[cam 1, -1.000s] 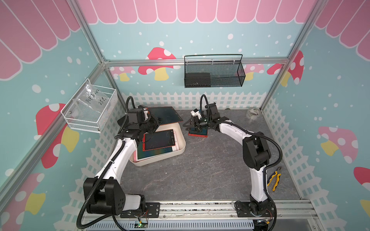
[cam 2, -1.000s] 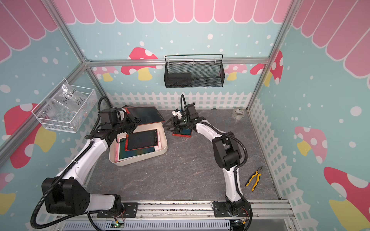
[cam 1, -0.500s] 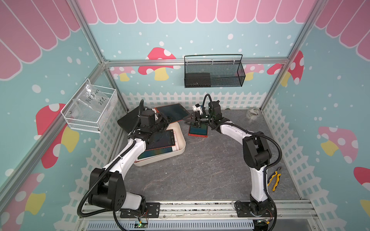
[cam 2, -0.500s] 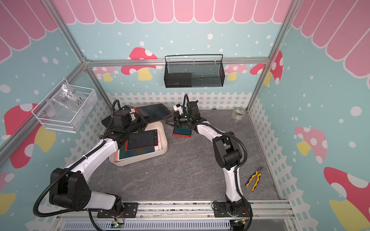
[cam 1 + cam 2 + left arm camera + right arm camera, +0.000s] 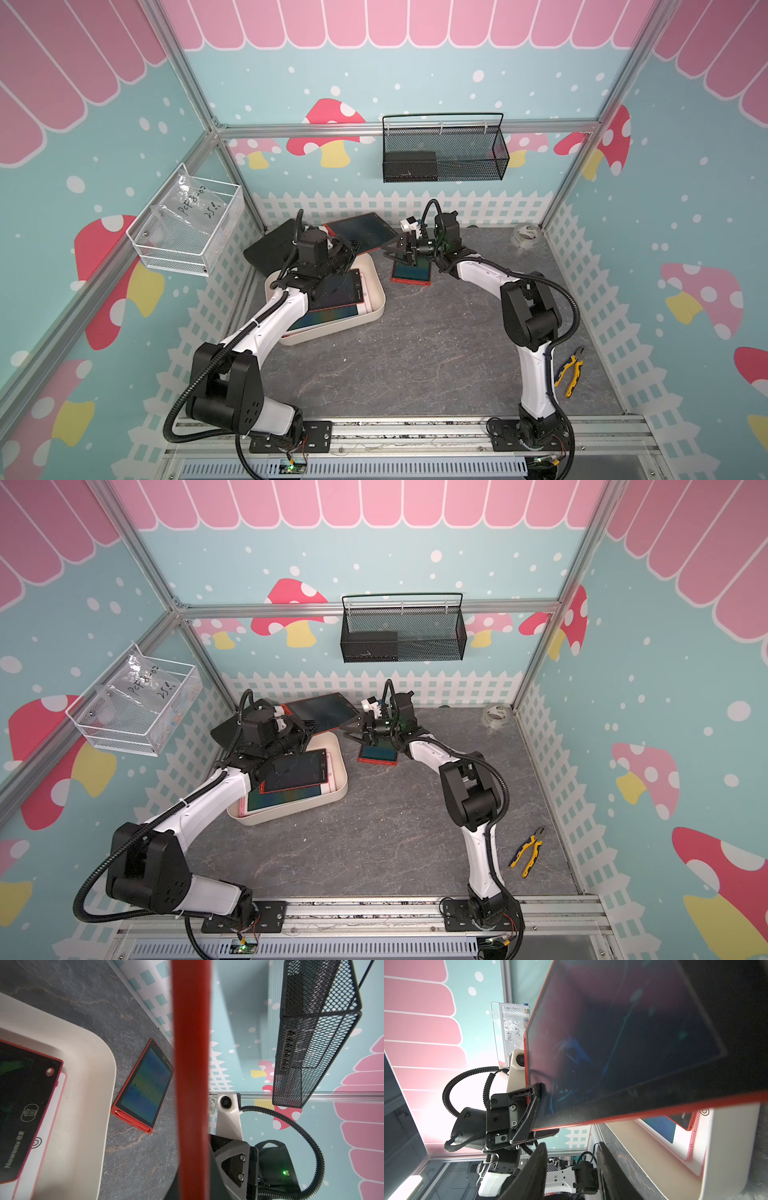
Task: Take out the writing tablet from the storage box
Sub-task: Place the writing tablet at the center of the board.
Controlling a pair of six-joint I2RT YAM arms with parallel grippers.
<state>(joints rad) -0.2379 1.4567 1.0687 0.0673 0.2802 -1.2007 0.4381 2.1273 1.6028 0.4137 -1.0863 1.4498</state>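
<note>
The cream storage box (image 5: 376, 286) sits left of centre in both top views. It holds a red-framed tablet (image 5: 338, 291) lying on a pink one (image 5: 328, 322). My left gripper (image 5: 347, 251) is shut on the edge of a larger red-framed writing tablet (image 5: 361, 232), holding it up behind the box. In the left wrist view this tablet's red edge (image 5: 192, 1053) crosses the frame. My right gripper (image 5: 571, 1167) is open and empty just short of the held tablet (image 5: 623, 1043). In a top view the right gripper (image 5: 351, 729) hovers over a small red tablet (image 5: 378, 754) on the table.
A black case (image 5: 270, 249) lies behind the box's left corner. Yellow pliers (image 5: 571, 372) rest at the right, a tape roll (image 5: 525, 236) in the back right corner. A black mesh basket (image 5: 444, 153) and a white one (image 5: 187, 232) hang on the walls.
My left arm has carried the large tablet rightward, towards the right arm. The right gripper has risen a little, turned towards the held one and narrowed its jaws.
</note>
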